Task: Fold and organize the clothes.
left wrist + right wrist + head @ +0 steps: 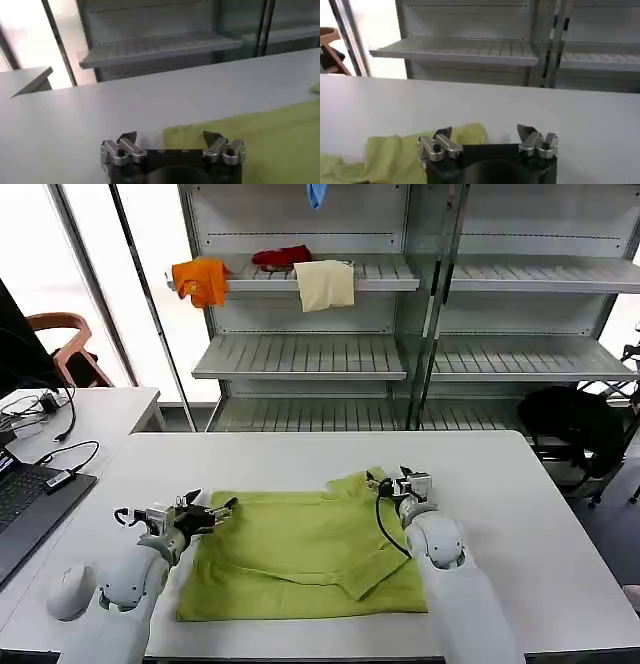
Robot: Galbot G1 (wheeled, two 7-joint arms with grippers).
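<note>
Lime-green T-shirt (300,554) lies partly folded, rumpled, on the white table (500,474).

A wide white counter (500,474) carries the lime-green T-shirt (300,559), which lies spread flat with one sleeve folded over its middle. The far edge is bare. A separate white desk (100,409) to the left holds a laptop (25,504) and cables.
</note>
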